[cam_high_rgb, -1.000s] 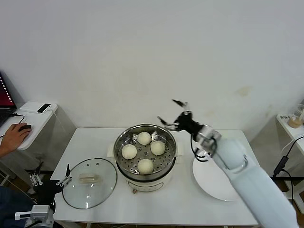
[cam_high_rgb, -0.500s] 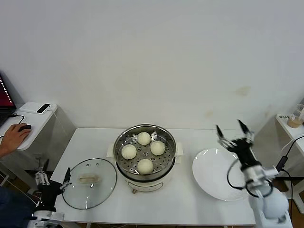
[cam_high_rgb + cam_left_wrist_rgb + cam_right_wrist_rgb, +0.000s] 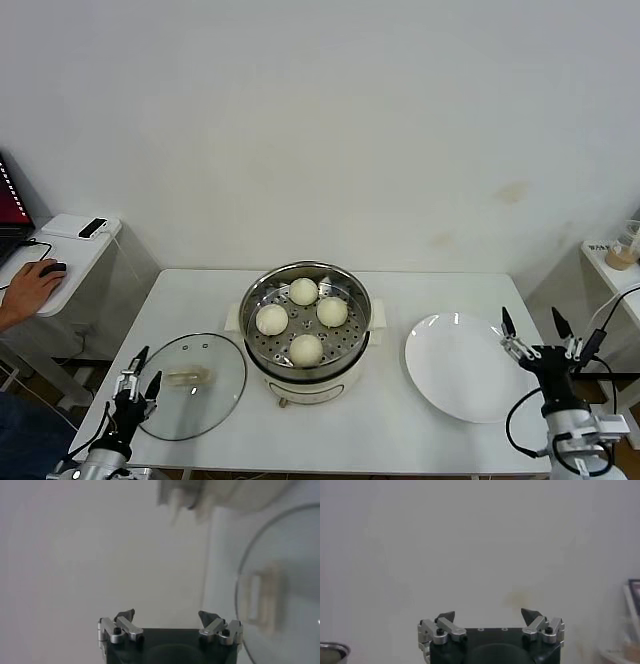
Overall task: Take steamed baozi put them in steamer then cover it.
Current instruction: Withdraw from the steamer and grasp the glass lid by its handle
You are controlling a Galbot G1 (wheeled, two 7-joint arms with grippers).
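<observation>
The steamer [image 3: 355, 335] stands mid-table with four baozi [image 3: 303, 291] on its perforated tray, uncovered. The glass cover [image 3: 220, 395] lies flat on the table to its left, cream handle [image 3: 188, 376] up. My left gripper [image 3: 138, 375] is open and empty, well above the table by the cover's left edge. In the left wrist view my left gripper [image 3: 166, 616] has the cover [image 3: 295, 570] off to one side ahead and the steamer base [image 3: 235, 492] beyond. My right gripper [image 3: 530, 318] is open and empty, just right of the plate. In its own view it [image 3: 488, 614] faces the wall.
An empty white plate [image 3: 455, 365] lies right of the steamer. A side table [image 3: 60, 245] with a person's hand on a mouse stands far left. A shelf with a cup [image 3: 625, 250] is at the far right. The table's front edge is close to both grippers.
My right arm has drawn back from the steamer, past the plate, and come down a little at the right edge. My left gripper has come down a little toward the cover's left edge.
</observation>
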